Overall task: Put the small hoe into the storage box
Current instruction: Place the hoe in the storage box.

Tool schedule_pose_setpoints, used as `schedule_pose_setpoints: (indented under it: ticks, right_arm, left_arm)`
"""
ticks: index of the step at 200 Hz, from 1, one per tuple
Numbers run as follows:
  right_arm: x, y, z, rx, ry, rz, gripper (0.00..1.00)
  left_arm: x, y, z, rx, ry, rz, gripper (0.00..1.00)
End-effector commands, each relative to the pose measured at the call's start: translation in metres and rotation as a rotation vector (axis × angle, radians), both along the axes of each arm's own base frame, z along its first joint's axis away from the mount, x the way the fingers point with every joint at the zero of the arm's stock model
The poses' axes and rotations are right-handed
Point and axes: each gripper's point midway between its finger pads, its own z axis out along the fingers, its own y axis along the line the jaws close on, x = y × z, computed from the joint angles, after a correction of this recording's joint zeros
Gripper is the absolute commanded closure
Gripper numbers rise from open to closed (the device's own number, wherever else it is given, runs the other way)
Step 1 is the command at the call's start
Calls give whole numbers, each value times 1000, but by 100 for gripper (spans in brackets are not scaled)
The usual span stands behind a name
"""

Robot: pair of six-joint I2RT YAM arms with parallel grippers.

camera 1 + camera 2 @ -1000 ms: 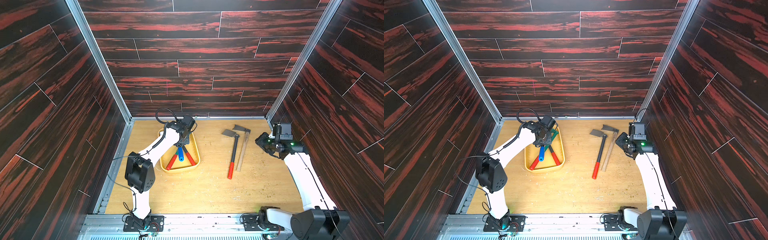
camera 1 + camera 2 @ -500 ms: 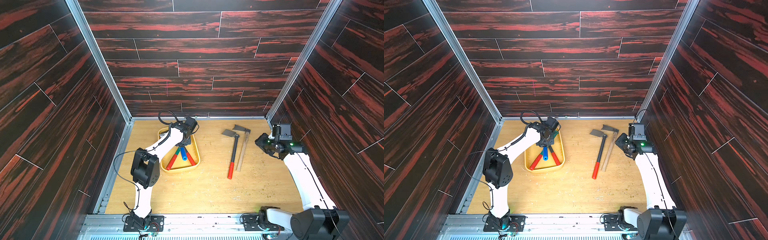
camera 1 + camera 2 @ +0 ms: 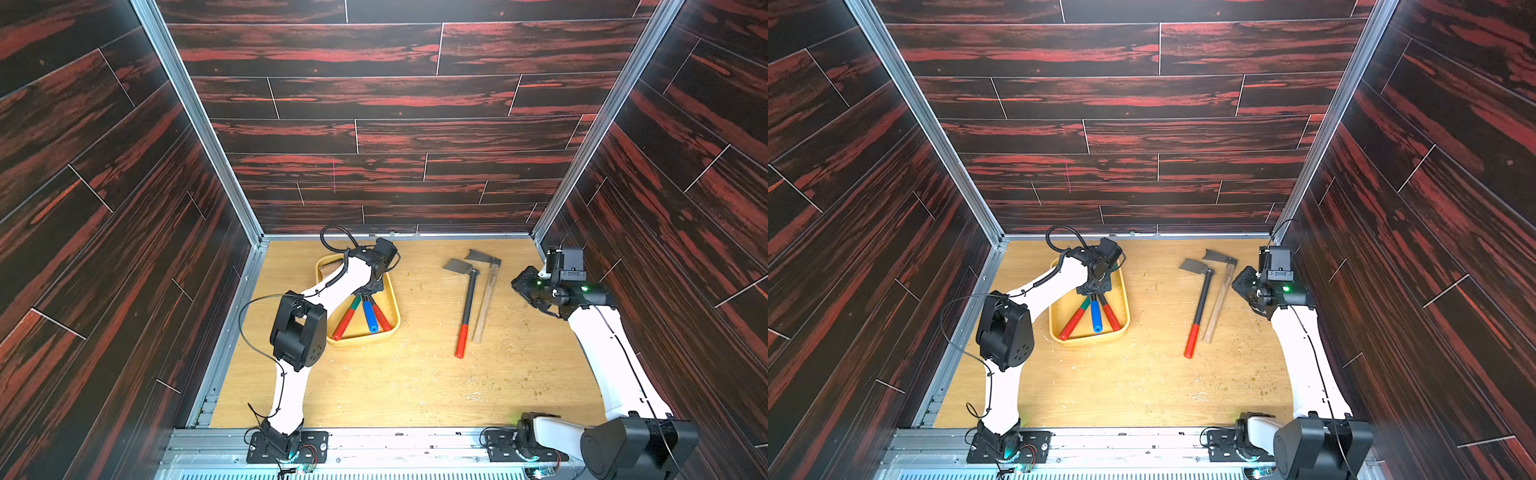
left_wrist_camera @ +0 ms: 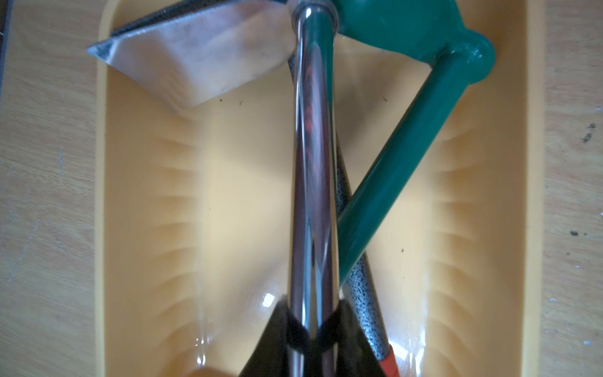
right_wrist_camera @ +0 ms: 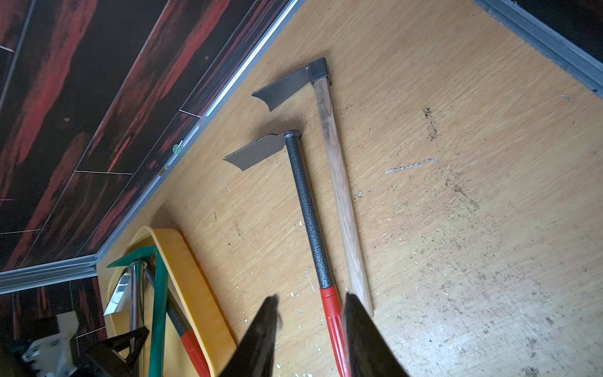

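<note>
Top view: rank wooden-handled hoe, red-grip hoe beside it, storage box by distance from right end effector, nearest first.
1. wooden-handled hoe, beside the right end effector.
2. red-grip hoe, just beyond it.
3. storage box, across the table.

Top views high, looking down; wrist views close; all share storage box (image 3: 365,338).

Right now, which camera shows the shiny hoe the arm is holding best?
The left wrist view: the shiny hoe fills it, blade and shaft sharp. Both top views show only its blue grip; the right wrist view shows it small and far off.
</note>
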Motion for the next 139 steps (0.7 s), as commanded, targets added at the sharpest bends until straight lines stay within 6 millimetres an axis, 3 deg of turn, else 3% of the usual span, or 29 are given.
schedule_pose_setpoints:
  ticks: [1, 57, 139]
  right_arm:
    - [-6, -1, -1, -2, 7, 10, 62]
    - [-8, 0, -1, 0, 6, 11, 62]
    - [-8, 0, -1, 4, 6, 13, 62]
  left_arm:
    - [8, -2, -6, -13, -16, 10, 84]
    - [16, -10, -16, -32, -7, 17, 82]
    - [22, -17, -13, -62, -12, 18, 74]
